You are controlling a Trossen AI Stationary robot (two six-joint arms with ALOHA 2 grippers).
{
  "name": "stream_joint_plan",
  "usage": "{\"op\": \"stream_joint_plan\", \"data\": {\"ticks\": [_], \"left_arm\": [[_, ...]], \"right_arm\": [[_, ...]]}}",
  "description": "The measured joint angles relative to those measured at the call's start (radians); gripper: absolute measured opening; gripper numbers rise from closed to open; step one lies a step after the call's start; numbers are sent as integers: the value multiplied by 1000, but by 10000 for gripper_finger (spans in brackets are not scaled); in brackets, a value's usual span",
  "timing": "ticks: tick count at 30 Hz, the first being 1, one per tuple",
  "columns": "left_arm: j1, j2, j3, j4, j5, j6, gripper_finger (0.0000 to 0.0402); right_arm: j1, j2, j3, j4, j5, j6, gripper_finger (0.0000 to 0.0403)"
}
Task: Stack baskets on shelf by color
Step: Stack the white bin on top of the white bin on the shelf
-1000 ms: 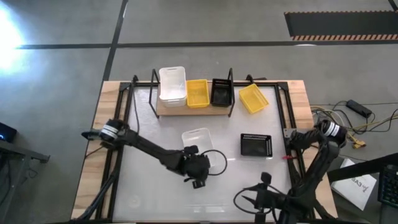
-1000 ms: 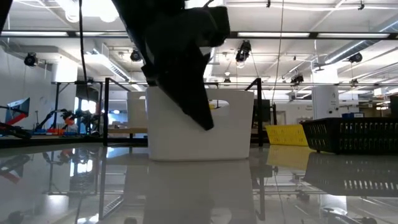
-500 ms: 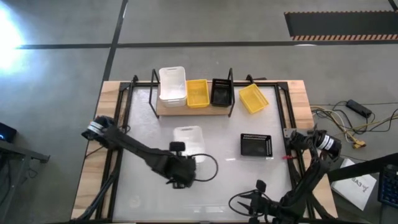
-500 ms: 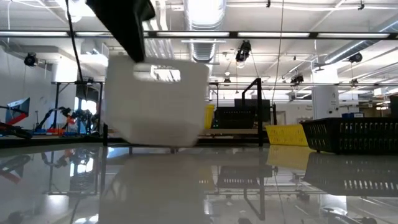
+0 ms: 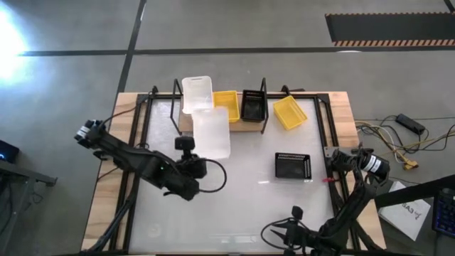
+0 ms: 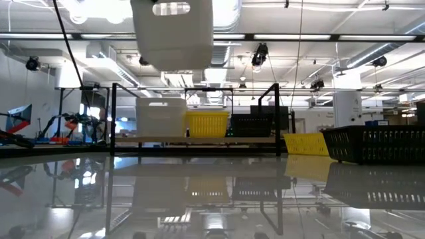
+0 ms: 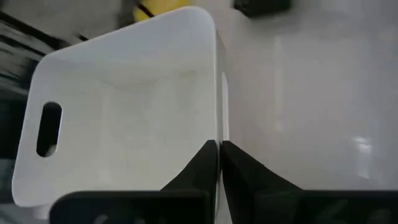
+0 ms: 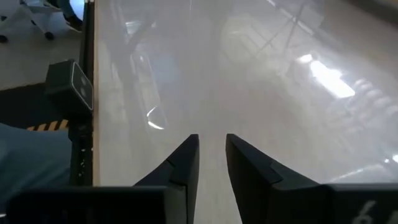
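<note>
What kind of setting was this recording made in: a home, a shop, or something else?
Most likely an industrial lab or workshop hall. The low view shows a high ceiling with exposed ducting and strip lights, with workbenches behind; the high view shows a bare concrete floor with a hazard-striped mat away from the table.

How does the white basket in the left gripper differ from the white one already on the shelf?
The held white basket hangs in the air, clamped by the left gripper; the shelved white basket rests on the shelf, ungripped. Both are white.
</note>
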Motion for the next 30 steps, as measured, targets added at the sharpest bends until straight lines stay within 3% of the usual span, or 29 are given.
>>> {"op": "stream_joint_plan", "data": {"ticks": [6,14,18,23,30], "left_arm": [[110,-32,-18,-23,-67,171,0],[447,-54,-89,-10,-67,499,0],[600,-61,-146,93,-61,615,0],[714,-66,-231,267,58,792,0],[764,-76,-249,298,261,795,0]], "right_arm": [[0,0,0,-2,16,-32,62],[0,-1,0,3,16,-29,58],[0,-1,0,11,16,-29,58],[0,-1,0,21,16,-27,58],[0,-1,0,34,16,-26,58]]}}
